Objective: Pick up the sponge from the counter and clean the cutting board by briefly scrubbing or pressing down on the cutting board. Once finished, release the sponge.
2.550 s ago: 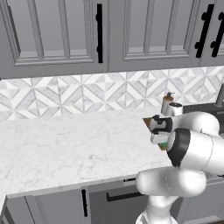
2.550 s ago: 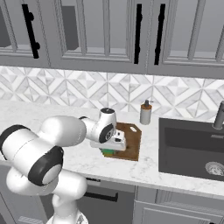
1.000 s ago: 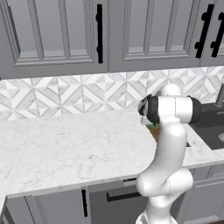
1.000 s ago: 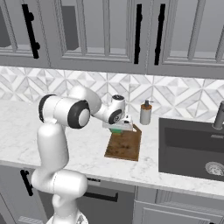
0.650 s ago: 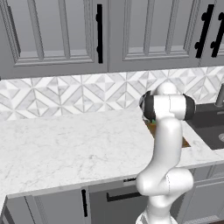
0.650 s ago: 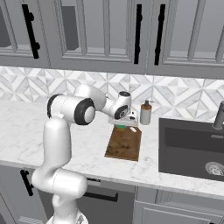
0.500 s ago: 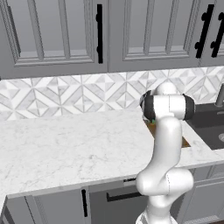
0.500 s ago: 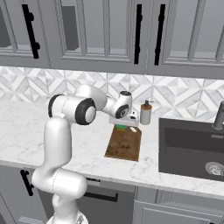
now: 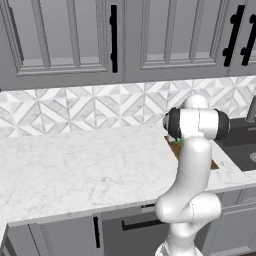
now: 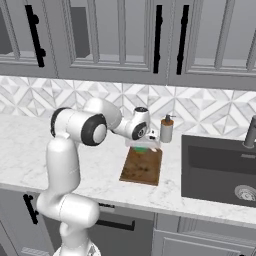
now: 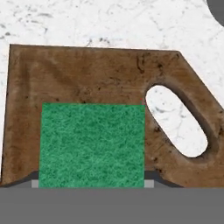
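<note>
Counter (image 10: 30,150): broad white marble slab, faint grey veins, running under grey wall cabinets (image 10: 125,35) with dark bar handles; patterned tile backsplash (image 10: 60,97) behind. Dark sink basin (image 10: 220,170) sunk into the counter at the right in the right base view, faucet (image 10: 249,131) at its back edge, drain visible in the floor of the basin.

Arm: white, dark joints, reaching forward and right over the counter to the far end of the cutting board.

Cutting board (image 10: 142,167): flat, dark brown wood grain, lying on the counter just left of the sink. Hand view shows its clipped corner and an oval handle slot with marble showing through (image 11: 175,120).

Soap dispenser bottle (image 10: 166,131): upright on the counter just beyond the board, near the sink's back left corner.

Gripper (image 10: 145,144): low over the far end of the board. Jaws sit close at either side of the sponge, pinching it; only small grey tips show at the sponge's lower corners in the hand view.

Sponge (image 11: 92,144): green top facing the hand camera, lying over the board's surface near the handle slot, entirely within the board's outline. Seen as a green sliver under the hand in the right base view (image 10: 141,148). Whether it presses on the wood cannot be told.
</note>
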Robot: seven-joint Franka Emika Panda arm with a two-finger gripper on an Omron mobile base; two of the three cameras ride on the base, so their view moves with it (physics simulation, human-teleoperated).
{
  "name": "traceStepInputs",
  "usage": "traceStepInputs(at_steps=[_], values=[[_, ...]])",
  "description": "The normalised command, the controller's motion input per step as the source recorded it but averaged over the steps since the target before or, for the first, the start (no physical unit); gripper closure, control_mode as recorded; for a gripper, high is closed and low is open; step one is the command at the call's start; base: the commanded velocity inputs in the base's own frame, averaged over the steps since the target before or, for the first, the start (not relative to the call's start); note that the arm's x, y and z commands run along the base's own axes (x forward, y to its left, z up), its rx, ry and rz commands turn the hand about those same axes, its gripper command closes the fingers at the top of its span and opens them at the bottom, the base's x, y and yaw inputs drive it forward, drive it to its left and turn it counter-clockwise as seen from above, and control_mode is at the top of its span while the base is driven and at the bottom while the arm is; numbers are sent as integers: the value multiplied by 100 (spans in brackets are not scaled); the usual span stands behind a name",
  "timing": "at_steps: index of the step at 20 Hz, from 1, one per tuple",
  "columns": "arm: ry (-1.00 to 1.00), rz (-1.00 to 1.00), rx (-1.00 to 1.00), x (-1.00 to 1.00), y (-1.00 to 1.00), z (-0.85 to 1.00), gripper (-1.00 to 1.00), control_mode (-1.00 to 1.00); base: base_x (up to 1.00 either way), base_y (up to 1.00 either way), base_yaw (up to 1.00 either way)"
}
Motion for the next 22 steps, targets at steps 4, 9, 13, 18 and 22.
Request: traceStepInputs(at_steps=[4, 9, 13, 18, 22], values=[[-5, 0, 0, -100, -68, -50, 100, -100, 0, 0, 0], [-9, 0, 0, -100, -65, -45, 100, -100, 0, 0, 0], [-6, 0, 0, -100, -39, -44, 100, -100, 0, 0, 0], [-6, 0, 0, -100, -18, -36, 100, -100, 0, 0, 0], [0, 0, 0, -100, -5, -25, 100, -100, 0, 0, 0]])
